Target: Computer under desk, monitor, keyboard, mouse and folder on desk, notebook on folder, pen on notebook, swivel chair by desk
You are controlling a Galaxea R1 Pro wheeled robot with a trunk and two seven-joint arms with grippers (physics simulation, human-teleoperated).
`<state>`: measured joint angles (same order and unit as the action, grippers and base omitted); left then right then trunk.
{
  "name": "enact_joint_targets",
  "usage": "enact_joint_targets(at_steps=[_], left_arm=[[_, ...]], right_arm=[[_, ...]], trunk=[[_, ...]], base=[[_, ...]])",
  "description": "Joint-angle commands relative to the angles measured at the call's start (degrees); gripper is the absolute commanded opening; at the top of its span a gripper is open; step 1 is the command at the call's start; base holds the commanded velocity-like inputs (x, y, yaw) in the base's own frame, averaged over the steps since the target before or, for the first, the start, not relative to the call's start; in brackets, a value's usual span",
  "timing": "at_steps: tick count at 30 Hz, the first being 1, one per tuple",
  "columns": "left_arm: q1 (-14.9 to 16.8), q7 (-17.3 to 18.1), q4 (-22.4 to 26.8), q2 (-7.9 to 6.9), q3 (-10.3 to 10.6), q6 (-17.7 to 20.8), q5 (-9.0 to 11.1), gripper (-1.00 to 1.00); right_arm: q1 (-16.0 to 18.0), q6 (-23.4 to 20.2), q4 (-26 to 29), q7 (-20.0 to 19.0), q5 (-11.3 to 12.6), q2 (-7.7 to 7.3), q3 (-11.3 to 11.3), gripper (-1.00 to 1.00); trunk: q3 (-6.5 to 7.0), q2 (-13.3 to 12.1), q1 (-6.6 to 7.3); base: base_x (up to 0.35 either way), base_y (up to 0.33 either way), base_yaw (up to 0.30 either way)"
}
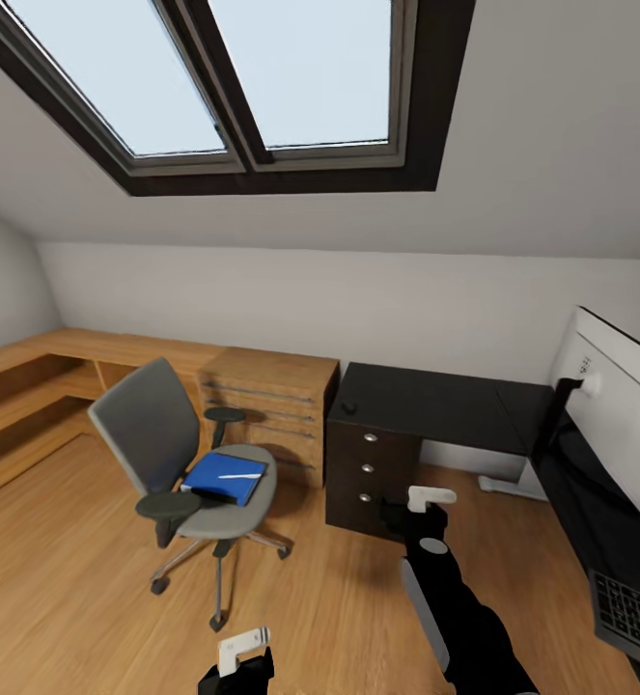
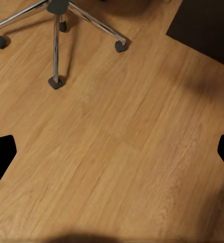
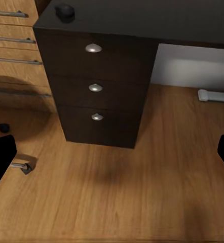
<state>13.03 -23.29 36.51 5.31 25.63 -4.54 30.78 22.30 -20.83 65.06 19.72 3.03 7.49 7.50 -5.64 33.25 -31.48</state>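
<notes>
The grey swivel chair (image 1: 180,454) stands on the floor left of the desk (image 1: 435,401); its chrome base (image 2: 56,30) shows in the left wrist view. On its seat lies the blue folder (image 1: 225,478) with the pale pen (image 1: 240,475) across it. I cannot make out the notebook, and the computer is out of view. A small dark mouse (image 1: 348,407) (image 3: 65,11) sits on the desk corner above the drawers (image 3: 94,87). The monitor (image 1: 619,405) and the keyboard (image 1: 633,613) are on the desk's right wing. My left gripper (image 1: 242,652) (image 2: 114,152) and right gripper (image 1: 429,499) (image 3: 114,157) hang open over the floor.
A light-wood drawer cabinet (image 1: 271,405) stands between the chair and the desk, with low wooden shelving (image 1: 30,386) along the left wall. The desk's white leg foot (image 3: 213,95) rests on the floor beyond the drawers. Wood floor (image 1: 69,598) lies open in front of me.
</notes>
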Motion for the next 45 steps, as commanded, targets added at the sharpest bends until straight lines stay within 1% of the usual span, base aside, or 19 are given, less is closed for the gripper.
enact_joint_targets(at_steps=[1, 6, 12, 20, 31, 39, 45], left_arm=[[0.1, -0.5, 0.0, -0.05, 0.4, -0.4, 0.6, 1.0], [0.1, -0.5, 0.0, -0.04, 0.4, -0.4, 0.5, 1.0], [0.1, -0.6, 0.0, 0.03, 0.5, -0.4, 0.5, 1.0], [0.1, -0.7, -0.2, 0.0, 0.5, -0.3, 0.5, 1.0], [0.1, -0.6, -0.2, -0.01, 0.5, -0.3, 0.5, 1.0], [0.1, -0.6, -0.2, -0.02, 0.5, -0.3, 0.5, 1.0], [0.1, -0.7, -0.1, -0.04, 0.4, -0.4, 0.5, 1.0]], right_arm=[[0.1, -0.3, 0.1, 0.4, 0.3, -0.02, 0.1, 1.0], [0.1, -0.3, 0.1, 0.5, 0.3, -0.02, 0.1, 1.0], [0.0, -0.3, 0.1, 0.5, 0.3, -0.02, 0.1, 1.0], [0.1, -0.3, 0.2, 0.5, 0.2, -0.14, 0.0, 1.0], [0.1, -0.3, 0.2, 0.5, 0.2, -0.27, -0.3, 1.0], [0.1, -0.3, 0.2, 0.5, 0.2, -0.28, -1.2, 1.0], [0.0, -0.3, 0.2, 0.4, 0.2, -0.28, -1.3, 1.0]], trunk=[[-0.11, 0.1, -0.02], [-0.11, 0.1, -0.02], [-0.11, 0.1, -0.02], [-0.11, 0.1, -0.02], [-0.11, 0.1, -0.02], [-0.1, 0.1, -0.02], [-0.04, 0.1, -0.02]], base=[[-0.031, 0.018, -0.259], [-0.019, 0.01, -0.174], [-0.247, -0.108, -0.019], [-0.119, -0.282, -0.001], [-0.309, -0.042, 0.0], [-0.332, -0.01, -0.004], [-0.135, -0.016, -0.143]])
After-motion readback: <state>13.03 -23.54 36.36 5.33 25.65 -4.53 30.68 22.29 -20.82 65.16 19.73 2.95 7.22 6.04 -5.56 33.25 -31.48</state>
